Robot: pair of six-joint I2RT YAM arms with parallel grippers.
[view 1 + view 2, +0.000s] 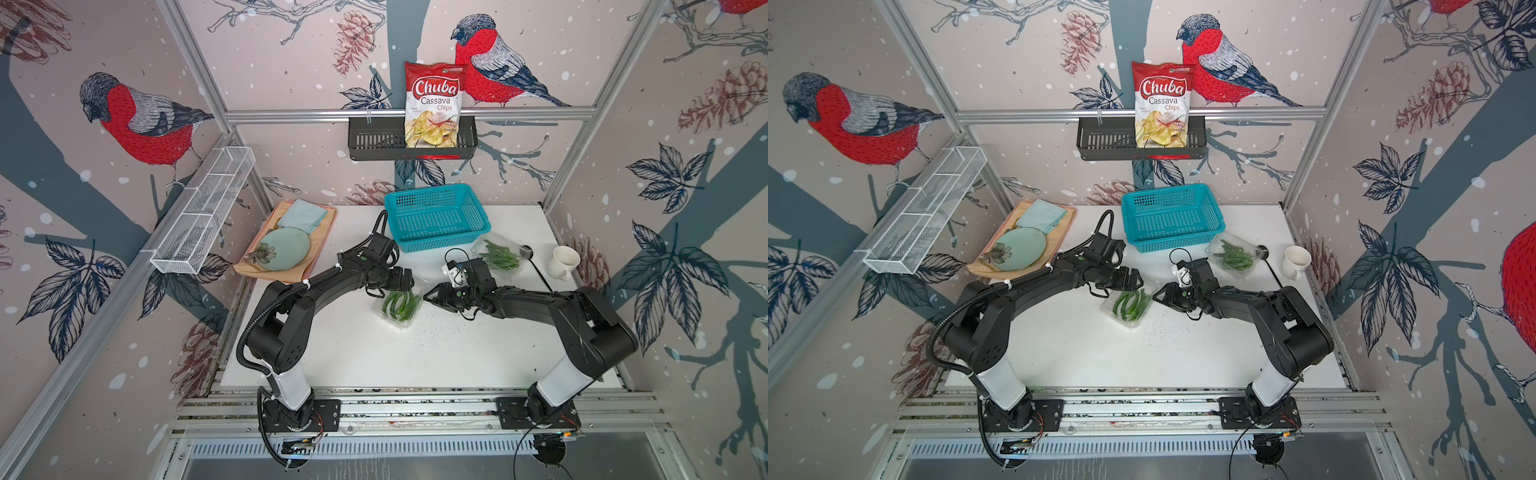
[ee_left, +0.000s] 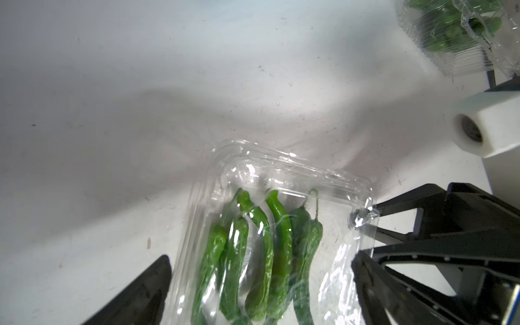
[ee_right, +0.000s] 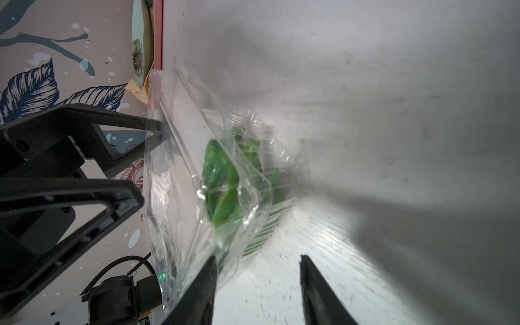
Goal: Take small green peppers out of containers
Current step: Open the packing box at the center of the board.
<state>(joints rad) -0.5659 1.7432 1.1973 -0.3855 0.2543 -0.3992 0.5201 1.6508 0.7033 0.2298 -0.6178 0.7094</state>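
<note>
Mostly legible: "Chuba Cassava Chips" bag (image 1: 433,104).

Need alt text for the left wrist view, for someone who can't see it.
A clear clamshell container of green peppers lies on the white table inside the open left pincer. The right pincer is beside one corner; a second container sits farther off.

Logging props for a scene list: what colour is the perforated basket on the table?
The basket is teal, clearest in both top views.

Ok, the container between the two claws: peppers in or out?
In. The green peppers lie inside the clear container, seen through its plastic in the left wrist view.
</note>
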